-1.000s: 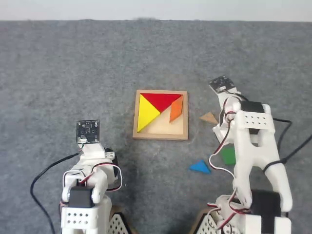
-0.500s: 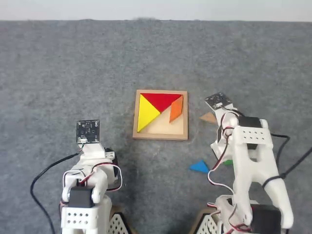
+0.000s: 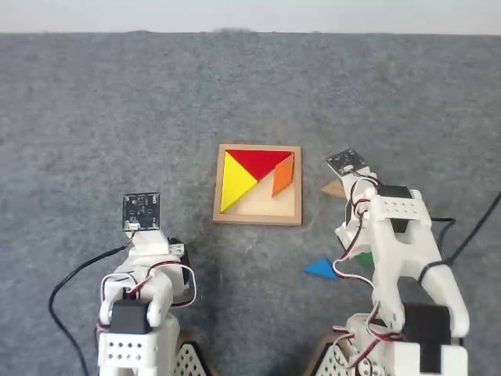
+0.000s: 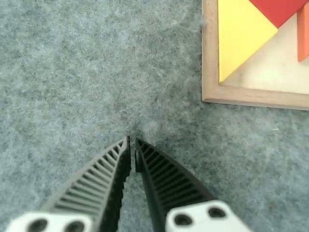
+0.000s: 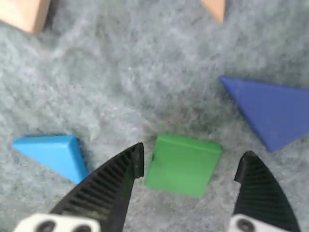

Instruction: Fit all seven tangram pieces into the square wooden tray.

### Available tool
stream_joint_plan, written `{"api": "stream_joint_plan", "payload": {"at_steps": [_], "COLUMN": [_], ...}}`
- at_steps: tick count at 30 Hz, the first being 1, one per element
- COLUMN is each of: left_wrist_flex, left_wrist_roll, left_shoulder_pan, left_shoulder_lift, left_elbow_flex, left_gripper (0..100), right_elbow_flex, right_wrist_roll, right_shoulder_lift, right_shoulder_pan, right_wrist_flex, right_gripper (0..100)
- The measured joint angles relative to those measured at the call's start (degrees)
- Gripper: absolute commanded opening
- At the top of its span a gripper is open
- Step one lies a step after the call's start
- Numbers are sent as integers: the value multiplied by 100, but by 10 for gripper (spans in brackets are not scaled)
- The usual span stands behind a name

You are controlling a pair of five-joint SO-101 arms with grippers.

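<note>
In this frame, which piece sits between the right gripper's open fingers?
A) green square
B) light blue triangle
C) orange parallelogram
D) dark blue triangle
A: in the right wrist view the green square lies on the grey mat, in the gap between the spread fingers of the right gripper.

Grey felt table (image 3: 117,102), pale wall (image 3: 250,16) behind

tray (image 3: 257,220) holds red triangle (image 3: 257,161), yellow triangle (image 3: 236,182), orange piece (image 3: 282,177).
</note>
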Motion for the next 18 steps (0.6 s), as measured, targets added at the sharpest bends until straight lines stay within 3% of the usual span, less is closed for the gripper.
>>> {"api": "stream_joint_plan", "payload": {"at_steps": [8, 18], "left_wrist_flex": [0, 0], "left_wrist_roll": [0, 0], "left_shoulder_pan": [0, 0], "left_shoulder_lift": [0, 0], "left_elbow_flex": [0, 0], "left_gripper": [14, 14], "right_elbow_flex": [-809, -1363], "right_wrist_roll": [-62, -369], "right_shoulder_lift": [0, 0], "right_shoulder_pan": [9, 26], "right_wrist_flex": [18, 941], "right_gripper": [307, 310]}}
